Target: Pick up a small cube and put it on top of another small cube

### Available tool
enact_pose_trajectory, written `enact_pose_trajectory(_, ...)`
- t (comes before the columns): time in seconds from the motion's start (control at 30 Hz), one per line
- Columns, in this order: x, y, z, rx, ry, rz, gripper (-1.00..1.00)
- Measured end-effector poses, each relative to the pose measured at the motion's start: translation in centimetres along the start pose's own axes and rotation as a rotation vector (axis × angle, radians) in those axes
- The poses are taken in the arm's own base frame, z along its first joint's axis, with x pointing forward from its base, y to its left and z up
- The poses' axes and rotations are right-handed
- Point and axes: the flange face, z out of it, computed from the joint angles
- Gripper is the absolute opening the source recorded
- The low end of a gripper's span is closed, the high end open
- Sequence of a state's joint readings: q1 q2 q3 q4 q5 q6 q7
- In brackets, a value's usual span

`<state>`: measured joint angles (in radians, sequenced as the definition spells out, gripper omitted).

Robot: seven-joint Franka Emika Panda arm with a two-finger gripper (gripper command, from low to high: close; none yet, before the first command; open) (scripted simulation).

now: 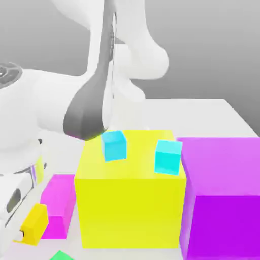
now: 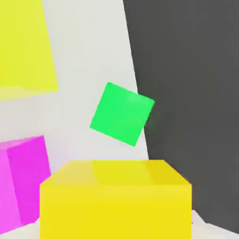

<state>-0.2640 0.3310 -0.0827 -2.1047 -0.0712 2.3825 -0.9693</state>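
Small yellow-orange cube (image 1: 34, 223) held in the closed gripper (image 1: 25, 234), low over the white table's (image 1: 213, 117) near edge at the exterior view's left.

The fingers are pinched narrow on that cube; in the hand view it sits close and large (image 2: 116, 198), with a green cube (image 2: 122, 113) on the table beyond it. A pink block (image 1: 58, 203) lies just beside the held cube. 2 cyan cubes (image 1: 114, 145) (image 1: 168, 156) rest apart on top of the big yellow block (image 1: 129, 203), and a large purple block (image 1: 223, 198) stands against its side toward the exterior view's right.
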Motion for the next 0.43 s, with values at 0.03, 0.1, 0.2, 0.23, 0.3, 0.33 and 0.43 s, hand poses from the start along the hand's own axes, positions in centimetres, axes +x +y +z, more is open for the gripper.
enact_pose_trajectory(0.03, 0.7, -0.8, 0.1, -0.003, 0.024, -0.028, -1.00)
enact_pose_trajectory(0.1, 2.6, -3.1, 0.3, -0.011, 0.082, -0.088, -1.00)
enact_pose_trajectory(0.2, 2.9, -4.2, 2.7, -0.011, 0.089, -0.137, -1.00)
enact_pose_trajectory(0.23, 3.0, -4.2, 4.1, -0.011, 0.089, -0.140, -1.00)
enact_pose_trajectory(0.3, 3.1, -4.3, 6.8, -0.009, 0.089, -0.142, 1.00)
enact_pose_trajectory(0.33, 3.1, -4.3, 6.8, -0.009, 0.089, -0.142, 1.00)
enact_pose_trajectory(0.43, 3.1, -4.3, 6.8, -0.009, 0.089, -0.142, 1.00)
